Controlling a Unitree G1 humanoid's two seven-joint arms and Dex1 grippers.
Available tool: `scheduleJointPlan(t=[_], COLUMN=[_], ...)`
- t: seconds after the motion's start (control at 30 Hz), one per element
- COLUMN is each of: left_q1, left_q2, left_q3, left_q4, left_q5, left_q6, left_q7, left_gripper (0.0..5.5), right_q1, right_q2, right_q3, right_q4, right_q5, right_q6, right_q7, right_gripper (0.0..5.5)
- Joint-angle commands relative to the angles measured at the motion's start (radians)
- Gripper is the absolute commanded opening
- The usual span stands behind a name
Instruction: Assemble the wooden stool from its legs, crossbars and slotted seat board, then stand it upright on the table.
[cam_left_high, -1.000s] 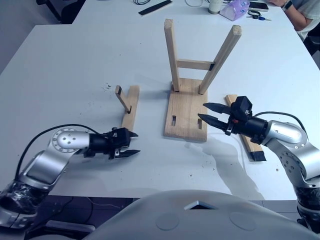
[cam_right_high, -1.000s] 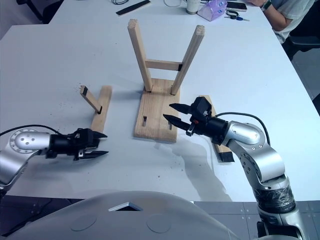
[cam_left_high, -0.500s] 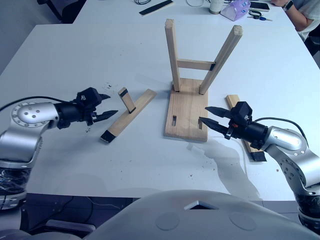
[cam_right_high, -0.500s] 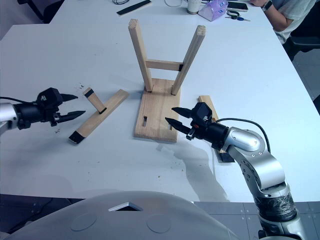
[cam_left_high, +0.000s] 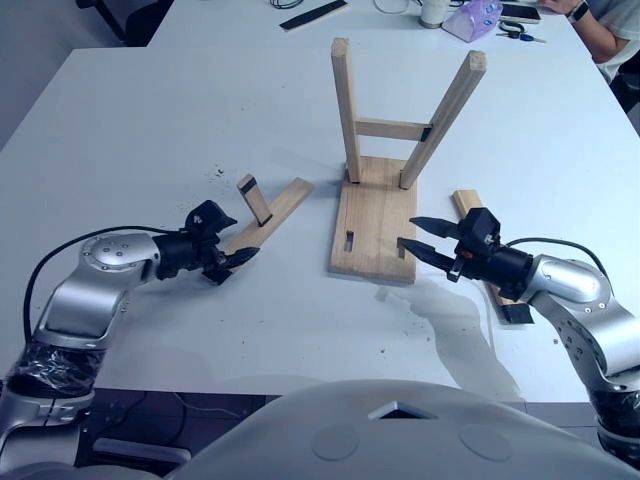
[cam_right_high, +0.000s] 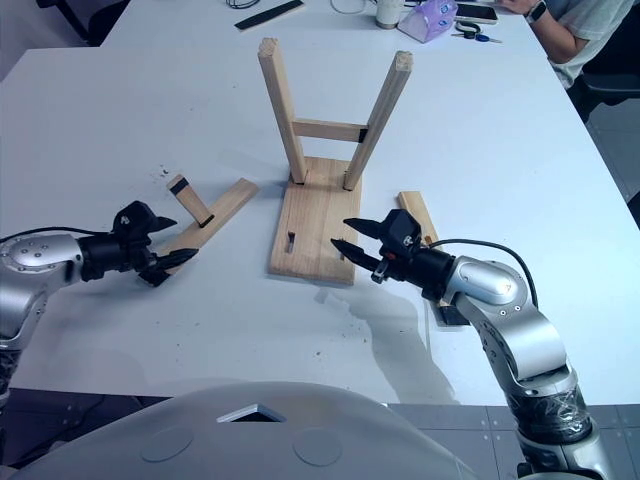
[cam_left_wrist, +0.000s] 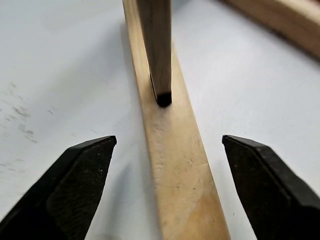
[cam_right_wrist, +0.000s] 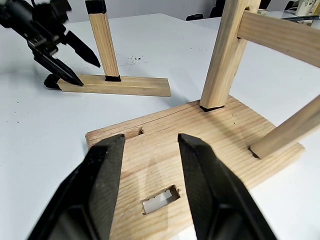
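The slotted seat board (cam_left_high: 372, 225) lies flat mid-table. Two legs stand up from its far end, joined by a crossbar (cam_left_high: 390, 128). To its left lies a loose leg (cam_left_high: 270, 208) with a short crossbar (cam_left_wrist: 156, 50) sticking up from it. My left gripper (cam_left_high: 246, 238) is open and straddles that leg's near end (cam_left_wrist: 175, 165), its fingers (cam_left_wrist: 80, 175) apart from the wood. A second loose leg (cam_left_high: 463, 204) lies right of the board, partly under my right arm. My right gripper (cam_left_high: 407, 232) is open just above the board's near right corner, over the slots (cam_right_wrist: 159, 199).
Dark specks (cam_left_high: 213, 173) dot the table left of the loose leg. Along the far edge are a black strip (cam_left_high: 310, 14), a purple box (cam_left_high: 470, 18) and small desk items. The table's front and far left are bare white surface.
The loose left leg swung its near end leftward a second ago. My left gripper then moved in to that near end and now straddles it. The right gripper has barely shifted.
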Motion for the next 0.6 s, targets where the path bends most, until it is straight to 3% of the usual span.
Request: scheduleJointPlan(t=[0.03,0.13,0.47,0.6], left_q1=[0.017,-0.001,-0.02,-0.033], left_q2=[-0.018,-0.044,-0.098,-0.122], left_q3=[-0.069,-0.058,0.014,0.06], left_q4=[0.049,0.112,0.171,0.19], left_q5=[0.091,0.117,0.02,-0.048], left_q6=[-0.056,-0.114,-0.107,-0.09], left_q7=[0.038,0.068,0.02,-0.007], left_gripper=[3.92,3.68,2.15,2.06], right_q1=[0.003,0.005,-0.008,-0.011], right_q2=[-0.003,-0.007,-0.011,-0.013], right_q3=[0.009,0.009,0.008,0.006], right_q4=[0.003,0.003,0.012,0.015], right_q5=[-0.013,-0.014,-0.023,-0.025], right_q6=[-0.007,-0.01,-0.009,-0.008], right_q7=[0.004,0.006,0.01,0.01], right_gripper=[1.98,1.98,1.98,1.98])
